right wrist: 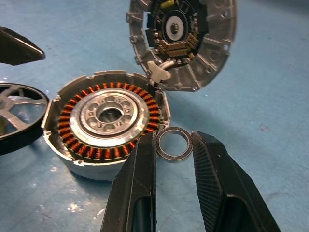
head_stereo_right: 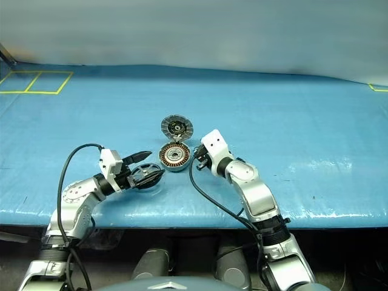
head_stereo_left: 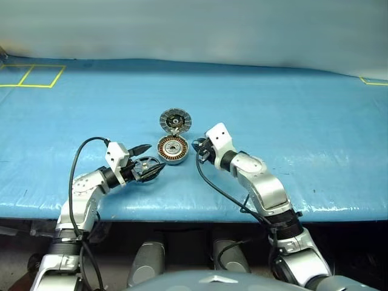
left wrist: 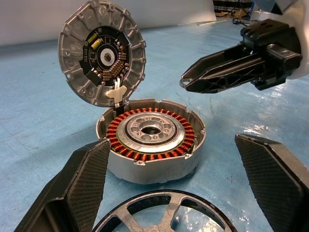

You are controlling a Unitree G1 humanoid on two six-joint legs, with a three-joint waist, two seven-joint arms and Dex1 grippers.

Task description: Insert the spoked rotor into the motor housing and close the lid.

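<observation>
On the blue table [head_stereo_left: 291, 121] the motor housing [head_stereo_left: 173, 149] sits near the middle with its copper windings exposed, and the lid [head_stereo_left: 175, 120] stands open, hinged at the housing's far edge. The right wrist view adds what the head views cannot resolve: a small thin ring [right wrist: 175, 144] held between the fingertips of the right gripper [head_stereo_left: 199, 147], just right of the housing (whether it rests on the table cannot be told). The left wrist view shows the spoked rotor [left wrist: 161, 213] lying flat between the wide-apart fingers of the left gripper [head_stereo_left: 148, 160], just left of the housing and untouched by either finger. Broad open table lies to the right and far side; yellow tape lines [head_stereo_left: 33, 76] mark the far left corner. No legible writing appears on any part.
</observation>
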